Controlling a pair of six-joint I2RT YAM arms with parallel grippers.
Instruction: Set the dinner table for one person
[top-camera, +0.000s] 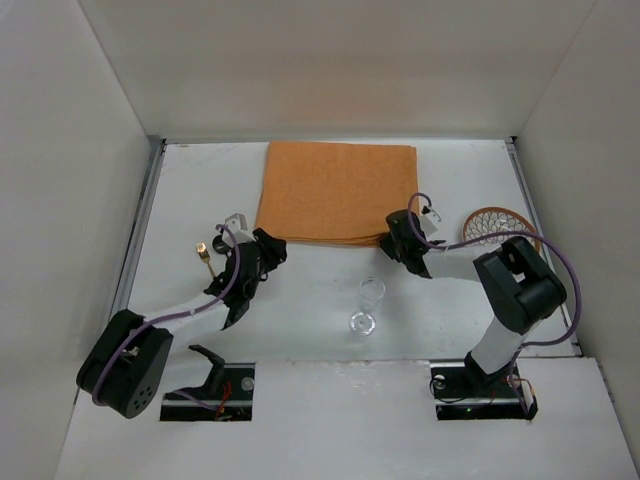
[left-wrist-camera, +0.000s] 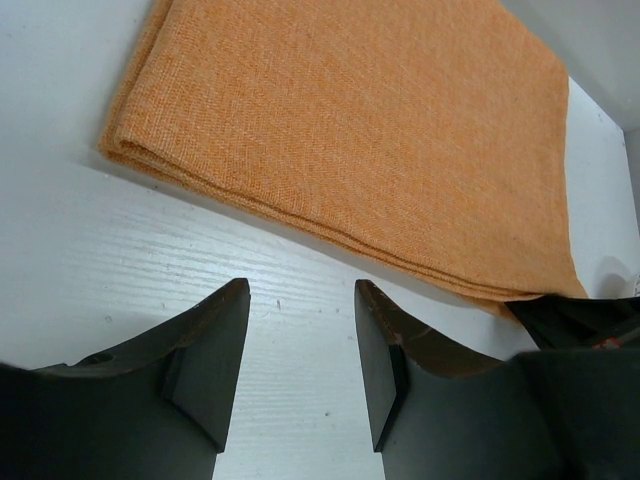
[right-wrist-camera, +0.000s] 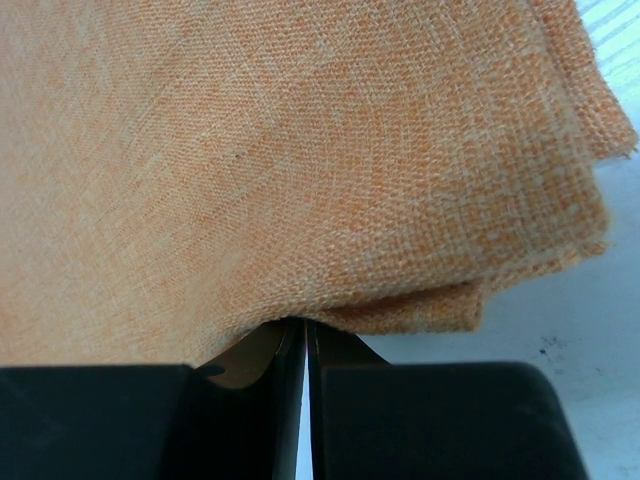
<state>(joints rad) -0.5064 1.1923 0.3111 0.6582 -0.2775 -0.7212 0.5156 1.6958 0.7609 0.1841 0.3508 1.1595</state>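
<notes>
We see the white table (top-camera: 200, 190) filling the workspace, its side edges running along the metal rails, and both arms reach out over it from the near edge. An orange cloth placemat (top-camera: 337, 190), folded into layers, lies flat at the far middle of the table.

The left end effector (top-camera: 270, 245) hangs just off the placemat's near left corner. In its wrist view its fingers stand apart over bare table (left-wrist-camera: 100, 250), with nothing between them and the placemat (left-wrist-camera: 370, 130) just beyond their tips.

The right end effector (top-camera: 388, 240) is at the near right corner. Its wrist view shows the fingers pressed together on the cloth's near edge (right-wrist-camera: 303, 330), and the placemat (right-wrist-camera: 280, 150) bunches up slightly there.

A clear stemmed glass (top-camera: 367, 305) sits on the table between the two arms, apart from the placemat. A round woven mat (top-camera: 497, 225) lies to the right, partly hidden by the right arm. A small gold-coloured fork (top-camera: 203, 250) lies left of the left arm.
</notes>
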